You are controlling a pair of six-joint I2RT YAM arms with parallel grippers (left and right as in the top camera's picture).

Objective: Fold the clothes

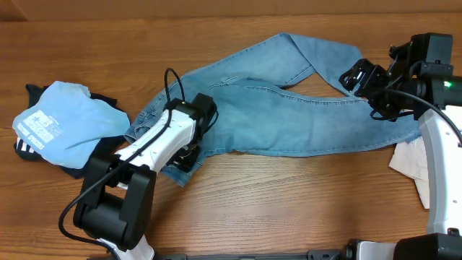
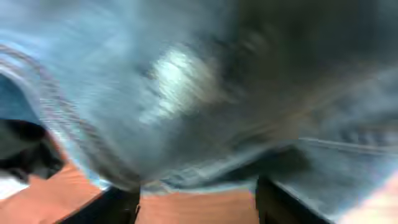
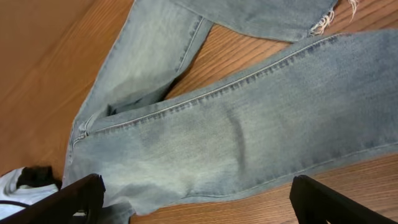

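Observation:
The light-blue jeans (image 1: 303,119) lie spread across the table, waist at the left and legs running right, one leg bent back with a frayed hem (image 3: 323,22). My left gripper (image 1: 189,148) is low at the waist end. In the blurred left wrist view its fingers (image 2: 198,205) stand apart with denim (image 2: 186,93) just ahead and bare wood between them. My right gripper (image 1: 359,78) hovers over the leg ends. Its fingers (image 3: 205,202) are wide open and empty above the denim (image 3: 249,124). A sky-blue printed shirt (image 1: 65,123) lies on a black garment (image 1: 72,172) at the far left.
A cream-white garment (image 1: 411,162) lies at the right edge beside the right arm's base. The left arm's base (image 1: 163,256) stands at the front left. The wooden table (image 1: 289,202) shows in front of the jeans.

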